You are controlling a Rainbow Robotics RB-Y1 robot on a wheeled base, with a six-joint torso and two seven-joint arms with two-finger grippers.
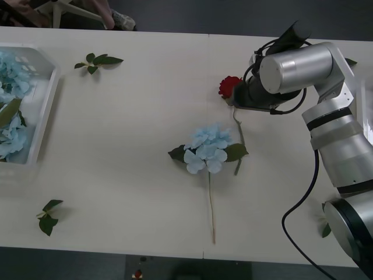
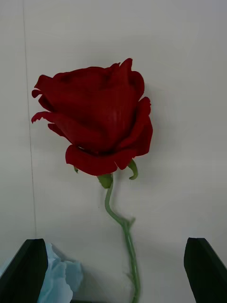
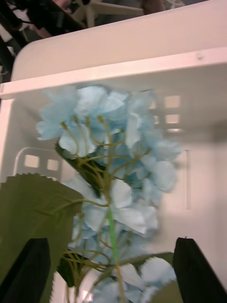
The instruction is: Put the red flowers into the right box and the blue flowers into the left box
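Note:
A red flower (image 1: 229,86) (image 2: 97,123) lies on the white table, its green stem (image 2: 125,232) running back between the black fingers (image 2: 28,265) of my right gripper (image 2: 113,242), which is open and low over it. One blue flower (image 1: 207,149) lies mid-table, close to the rose's stem. The left box (image 1: 46,111) at the far left holds several blue flowers (image 1: 11,76). My left gripper (image 3: 111,242) is open above that box (image 3: 198,85), over a blue flower (image 3: 113,156) seen from its stem side. A sliver of the right box (image 1: 368,105) shows behind the right arm.
Loose green leaf sprigs lie at the back left (image 1: 98,60), front left (image 1: 48,217) and front right (image 1: 325,227). The right arm (image 1: 297,70) reaches across the table's right side. A dark cable (image 1: 303,204) loops by the front right edge.

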